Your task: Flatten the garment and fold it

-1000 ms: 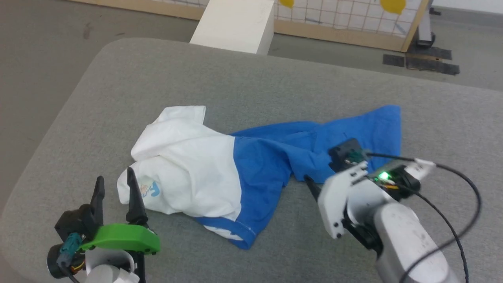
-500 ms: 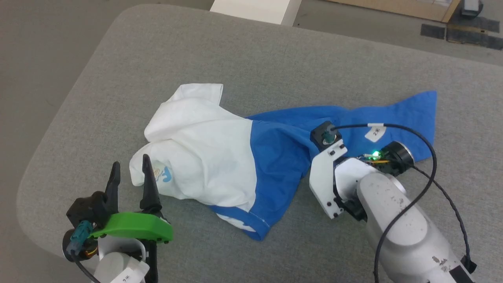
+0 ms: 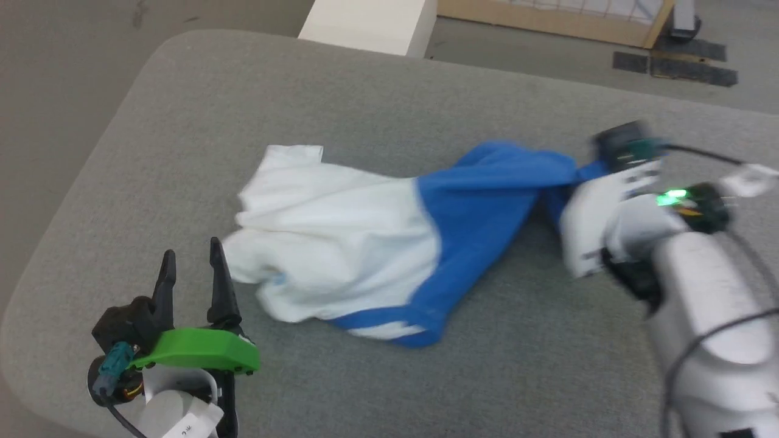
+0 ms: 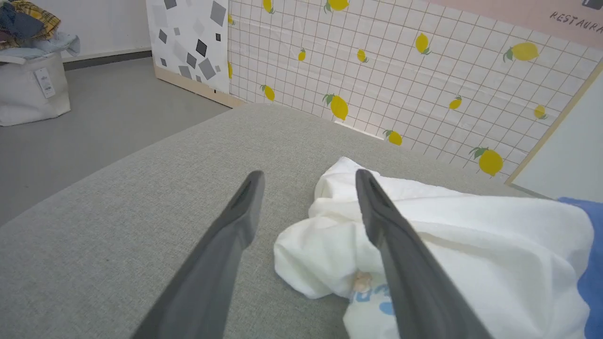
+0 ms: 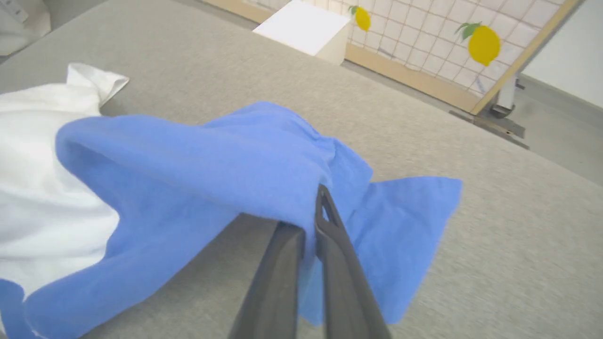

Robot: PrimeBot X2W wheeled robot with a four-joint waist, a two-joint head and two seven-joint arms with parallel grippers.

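A soft white T-shirt with royal-blue sleeves and blue hem trim [image 3: 341, 243] is lying crumpled across the middle of a grey fabric-covered bench [image 3: 365, 91]. Its white body is reaching toward the bench's near left corner, and its blue cloth is stretching toward the right edge. The right gripper [image 5: 311, 219] is pinching a fold of that blue cloth between its closed dark fingers and holding it raised, so the fabric is draping from the grip like a tent (probably a pull meant to draw the T-shirt out flat). The left gripper [image 3: 192, 248], fingers spread wide and holding nothing, is hovering just beside the white edge near the left corner, seemingly ready to take the opposite end. The T-shirt is looking far from flat: the white part is bunching in soft folds, a blue hem band is curling along the near side, and a small light-blue logo [image 4: 372, 296] is peeking from a crease.
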